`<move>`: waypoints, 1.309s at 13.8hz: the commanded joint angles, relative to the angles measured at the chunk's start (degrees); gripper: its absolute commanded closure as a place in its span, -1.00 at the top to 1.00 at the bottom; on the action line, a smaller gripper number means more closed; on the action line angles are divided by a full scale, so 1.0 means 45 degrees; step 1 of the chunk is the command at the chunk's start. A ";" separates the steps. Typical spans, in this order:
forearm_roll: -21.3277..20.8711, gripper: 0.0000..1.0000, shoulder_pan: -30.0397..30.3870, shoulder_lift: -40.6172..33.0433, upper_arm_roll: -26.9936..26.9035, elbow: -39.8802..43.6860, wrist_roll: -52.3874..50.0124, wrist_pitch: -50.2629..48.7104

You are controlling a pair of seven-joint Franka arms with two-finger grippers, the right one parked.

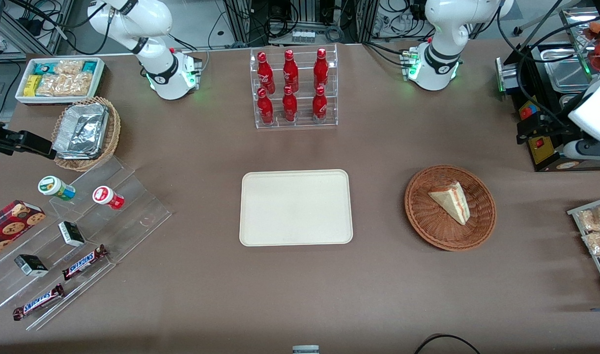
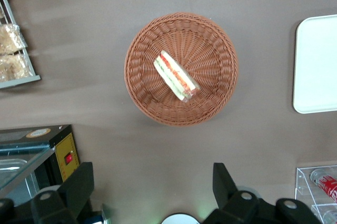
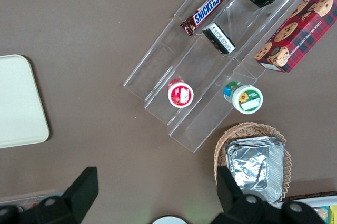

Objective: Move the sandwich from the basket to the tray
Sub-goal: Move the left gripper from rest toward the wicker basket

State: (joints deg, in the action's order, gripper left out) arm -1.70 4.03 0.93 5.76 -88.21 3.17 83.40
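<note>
On the brown table, our black two-finger gripper (image 2: 150,190) hangs wide open and empty off to the right of and behind the round reddish-brown wicker basket (image 2: 139,95) holding the triangular beige sandwich (image 2: 175,75) — we judge the approach comes next, before the cream rectangular tray (image 2: 316,66).

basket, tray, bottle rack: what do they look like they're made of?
Basket: reddish-brown woven wicker, matte, weave ribs visible; holds the sandwich. Tray: cream, smooth, matte, with moulded rim; probably plastic or pressed fibre, can't tell which. Bottle rack: clear rigid plastic, likely acrylic, glossy see-through edges. Gripper, open, hangs above the table, apart from the basket.
</note>
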 commanded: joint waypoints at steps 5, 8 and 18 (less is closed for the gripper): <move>-0.0110 1.00 0.0139 -0.0071 -0.0847 -0.0531 -0.0060 0.0117; -0.0129 1.00 0.0139 -0.0168 -0.1182 -0.2092 -0.0137 0.1677; -0.0090 1.00 -0.0232 0.0415 0.0087 -0.5690 -0.6327 0.6270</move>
State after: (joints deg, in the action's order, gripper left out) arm -1.88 3.61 2.00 5.68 -112.44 -22.36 109.55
